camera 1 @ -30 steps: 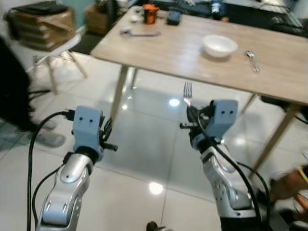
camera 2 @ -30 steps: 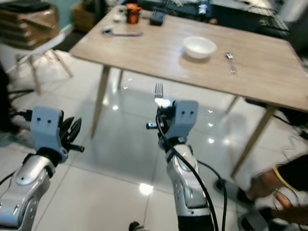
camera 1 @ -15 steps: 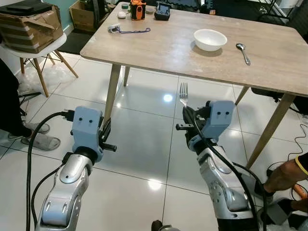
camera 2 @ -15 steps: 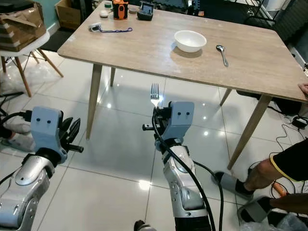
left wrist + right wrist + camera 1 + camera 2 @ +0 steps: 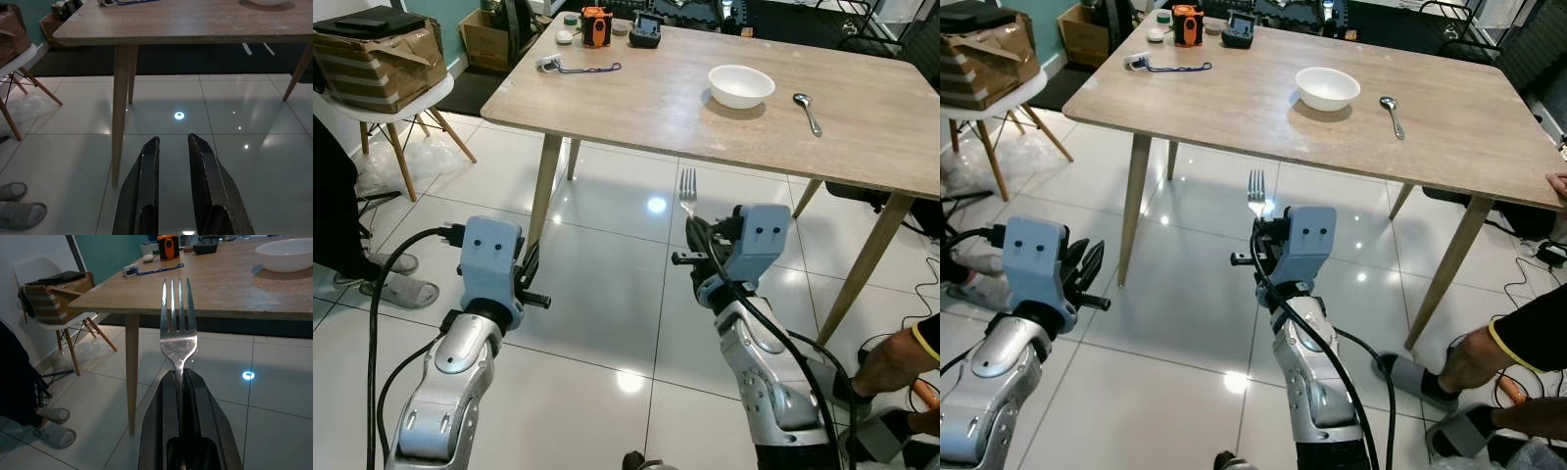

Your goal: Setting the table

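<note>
A silver fork (image 5: 686,186) is about level, tines forward, with my right gripper (image 5: 699,235) shut on its handle. I hold it over the floor, short of the near edge of the wooden table (image 5: 636,103). In the right wrist view the fork (image 5: 178,328) juts from between the closed fingers (image 5: 164,396). A white bowl (image 5: 741,84) sits on the table with a spoon (image 5: 808,110) to its right. My left gripper (image 5: 173,141) hangs lower on the left, open by a narrow gap, with nothing between its fingers.
At the table's far left corner lie an orange object (image 5: 597,24), a black device (image 5: 647,27) and a blue cord (image 5: 582,67). A white chair with a cardboard box (image 5: 382,59) stands to the left. A person's slippered foot (image 5: 406,291) is at the left, and another person's leg (image 5: 901,352) at the right.
The camera has moved and the blur is gone, so the table sits slightly differently in view. Both grippers keep their poses, and the fork stays held.
</note>
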`<state>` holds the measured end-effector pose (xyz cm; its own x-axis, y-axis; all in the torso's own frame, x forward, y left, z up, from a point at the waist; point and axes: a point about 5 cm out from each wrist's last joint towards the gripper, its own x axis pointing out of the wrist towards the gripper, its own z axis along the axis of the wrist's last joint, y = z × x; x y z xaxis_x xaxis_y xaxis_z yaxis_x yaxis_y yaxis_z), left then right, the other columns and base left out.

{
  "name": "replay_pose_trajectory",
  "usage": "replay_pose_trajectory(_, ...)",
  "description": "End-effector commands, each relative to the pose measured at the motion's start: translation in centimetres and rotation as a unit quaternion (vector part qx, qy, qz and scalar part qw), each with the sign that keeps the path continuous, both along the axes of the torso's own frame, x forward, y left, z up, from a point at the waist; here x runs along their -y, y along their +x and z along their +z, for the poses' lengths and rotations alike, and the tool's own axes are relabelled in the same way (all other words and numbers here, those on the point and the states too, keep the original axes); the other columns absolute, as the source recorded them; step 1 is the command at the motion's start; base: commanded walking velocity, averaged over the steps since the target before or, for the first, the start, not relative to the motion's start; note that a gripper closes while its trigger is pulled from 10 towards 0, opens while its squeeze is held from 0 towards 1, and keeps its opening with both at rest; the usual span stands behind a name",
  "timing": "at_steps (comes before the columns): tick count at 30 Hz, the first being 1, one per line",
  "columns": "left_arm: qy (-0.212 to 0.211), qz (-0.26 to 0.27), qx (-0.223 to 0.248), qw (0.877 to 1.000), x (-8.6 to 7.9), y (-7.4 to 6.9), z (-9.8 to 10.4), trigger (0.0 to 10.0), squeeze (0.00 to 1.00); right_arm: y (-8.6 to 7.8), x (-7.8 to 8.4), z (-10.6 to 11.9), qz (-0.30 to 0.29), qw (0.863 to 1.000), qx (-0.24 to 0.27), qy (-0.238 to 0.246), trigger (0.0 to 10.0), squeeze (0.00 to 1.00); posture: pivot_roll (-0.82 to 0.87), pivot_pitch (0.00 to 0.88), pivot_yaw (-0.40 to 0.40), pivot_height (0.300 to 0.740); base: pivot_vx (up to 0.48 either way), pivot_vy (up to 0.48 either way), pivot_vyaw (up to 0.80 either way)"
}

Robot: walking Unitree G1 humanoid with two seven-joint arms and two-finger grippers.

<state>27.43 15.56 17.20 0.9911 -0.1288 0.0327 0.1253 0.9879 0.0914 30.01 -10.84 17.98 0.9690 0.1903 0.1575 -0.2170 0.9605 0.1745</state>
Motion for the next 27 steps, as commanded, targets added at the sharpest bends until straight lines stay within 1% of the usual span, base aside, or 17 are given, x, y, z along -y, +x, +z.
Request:
replay_pose_trajectory(1, 0.005, 0.006, -0.015, 1.000, -0.21, -0.12, -0.60, 10.0, 0.00, -0.05, 0.11, -0.14, -0.005, 1.000, -0.001, -0.002, 10.0, 0.00, 0.02, 0.089, 0.017, 0.740, 0.000, 0.000, 0.00)
replay_pose_trajectory(27, 0.006, 0.006, -0.015, 1.000, -0.22, -0.18, -0.65, 10.0, 0.00, -0.05, 0.05, -0.22, -0.004, 1.000, -0.002, 0.000, 10.0, 0.00, 0.02, 0.084, 0.015, 0.740, 0.000, 0.000, 0.00)
